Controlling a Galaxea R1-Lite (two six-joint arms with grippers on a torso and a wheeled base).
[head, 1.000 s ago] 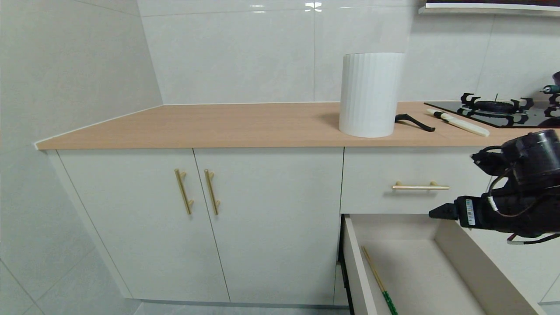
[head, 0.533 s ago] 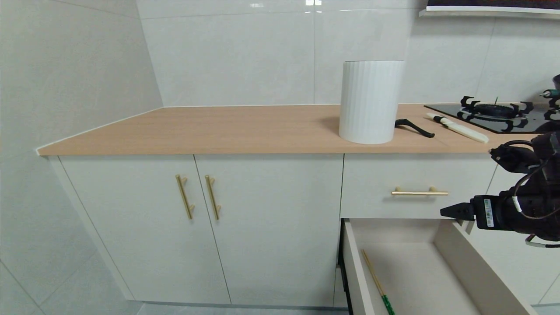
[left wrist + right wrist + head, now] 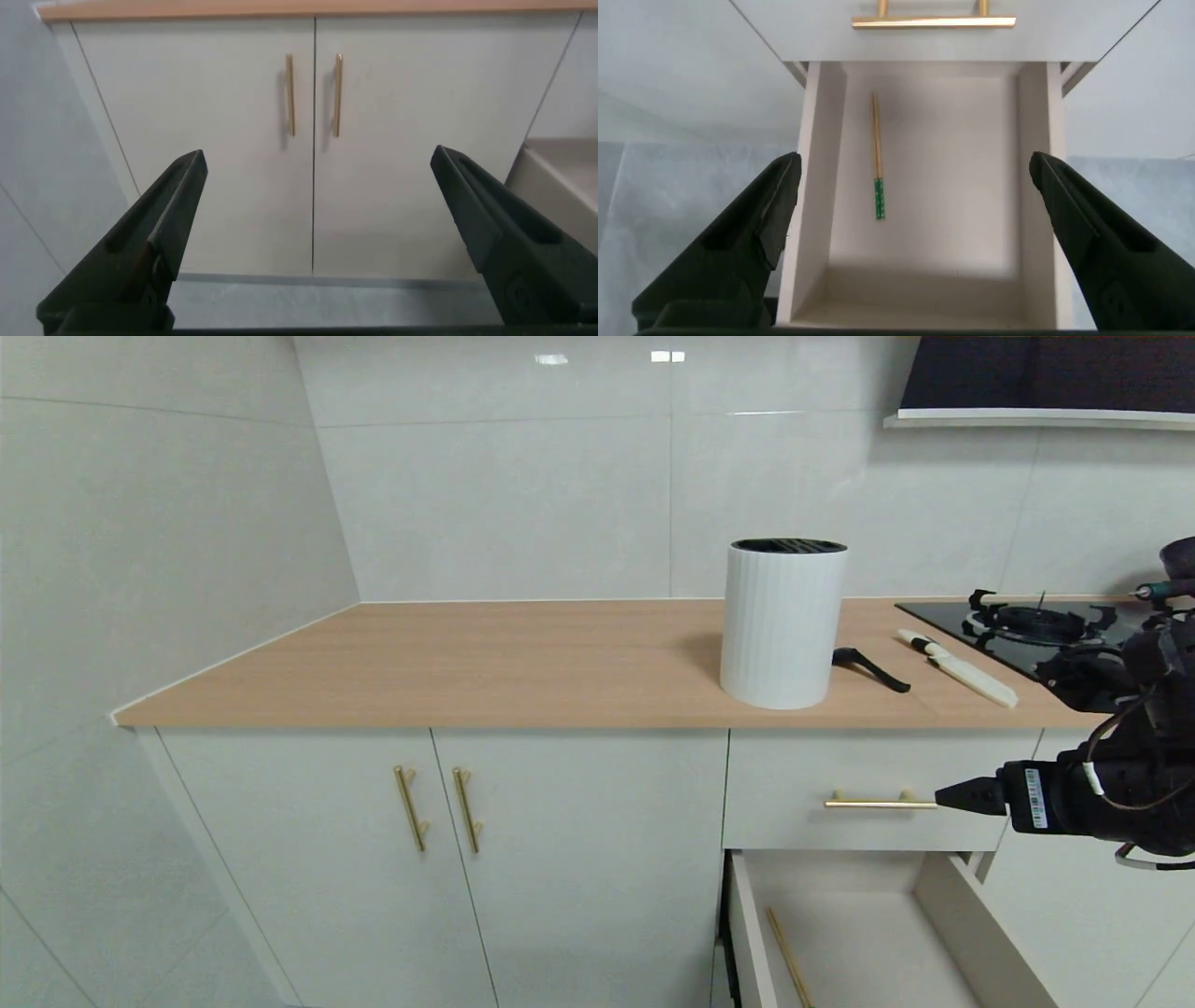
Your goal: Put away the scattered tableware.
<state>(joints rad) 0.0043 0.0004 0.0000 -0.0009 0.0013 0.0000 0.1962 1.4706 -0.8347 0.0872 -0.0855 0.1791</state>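
- Hovering over the pulled-out drawer (image 3: 814, 168), the right hand (image 3: 915, 166) was spread apart and empty, above the chopsticks (image 3: 876, 159) lying inside near one wall.
- The knife (image 3: 957, 667) and black utensil (image 3: 870, 668) lay on the counter (image 3: 513, 663) near the white holder (image 3: 782, 623), probably awaiting pickup.
- The left hand (image 3: 318, 154), also spread apart, faced the cupboard doors (image 3: 234, 168), seemingly kept clear.

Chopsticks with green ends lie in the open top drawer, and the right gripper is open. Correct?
No: the chopsticks lie in the open lower drawer; the top drawer is shut, as the head view shows. The right gripper is open.
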